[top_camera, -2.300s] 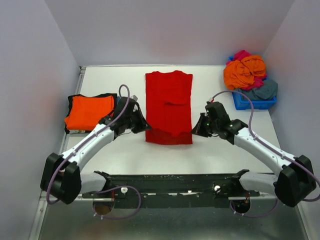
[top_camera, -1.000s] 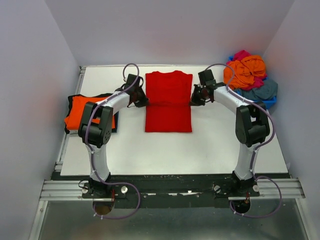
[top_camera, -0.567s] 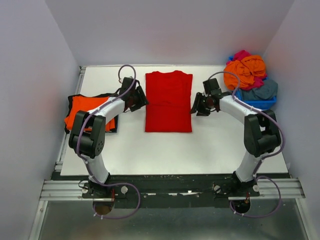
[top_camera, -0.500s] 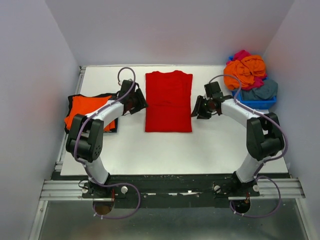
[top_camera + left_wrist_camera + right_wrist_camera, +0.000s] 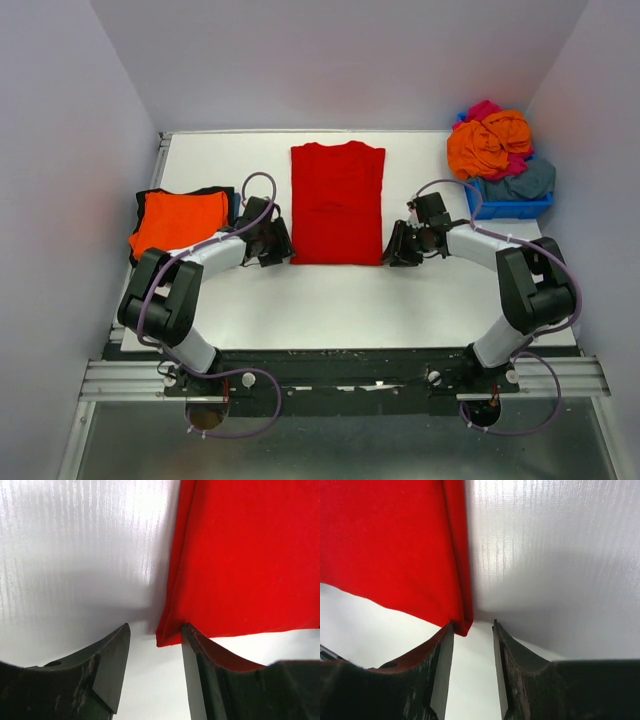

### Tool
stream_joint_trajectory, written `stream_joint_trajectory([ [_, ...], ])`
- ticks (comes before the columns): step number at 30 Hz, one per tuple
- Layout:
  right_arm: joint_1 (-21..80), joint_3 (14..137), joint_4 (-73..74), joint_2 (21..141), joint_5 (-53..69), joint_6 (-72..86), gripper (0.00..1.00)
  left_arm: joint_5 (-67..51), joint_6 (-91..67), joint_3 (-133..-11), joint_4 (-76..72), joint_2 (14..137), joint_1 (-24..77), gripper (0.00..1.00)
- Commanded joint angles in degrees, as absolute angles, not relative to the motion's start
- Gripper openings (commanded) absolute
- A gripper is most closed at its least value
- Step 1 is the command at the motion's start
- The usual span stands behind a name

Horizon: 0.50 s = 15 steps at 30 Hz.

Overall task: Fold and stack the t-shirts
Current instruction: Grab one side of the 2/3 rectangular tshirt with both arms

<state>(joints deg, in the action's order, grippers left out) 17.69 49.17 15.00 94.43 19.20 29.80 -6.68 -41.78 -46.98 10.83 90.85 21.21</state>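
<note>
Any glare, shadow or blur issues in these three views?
Left wrist: glare washes out the table at upper left; a grey shadow sits beside the red t-shirt corner; the near fingers are dark and slightly soft. Right wrist: similar glare at upper right, with a shadow band lower down. Top: even light, soft shadows, nothing blurred.

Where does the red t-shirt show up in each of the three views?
Top external: red t-shirt flat mid-table, between left tool and right tool.
Left wrist: fills upper right; its near-left corner sits between the fingers.
Right wrist: fills upper left; its near-right corner sits between the fingers.
Shared landmark: the near hem.
</note>
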Motion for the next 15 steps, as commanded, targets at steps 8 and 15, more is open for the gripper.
stream_joint_trajectory([
  [8, 18.46, 48.34, 13.1, 95.36, 21.97, 28.21, 0.37, -10.11, -40.43, -46.4, 10.8, 89.65, 21.62, 0.57],
  [15, 18.72, 48.34, 12.92, 96.42, 21.71, 28.39, 0.01, -8.87, -39.72, -46.76, 12.22, 88.94, 21.62, 0.56],
])
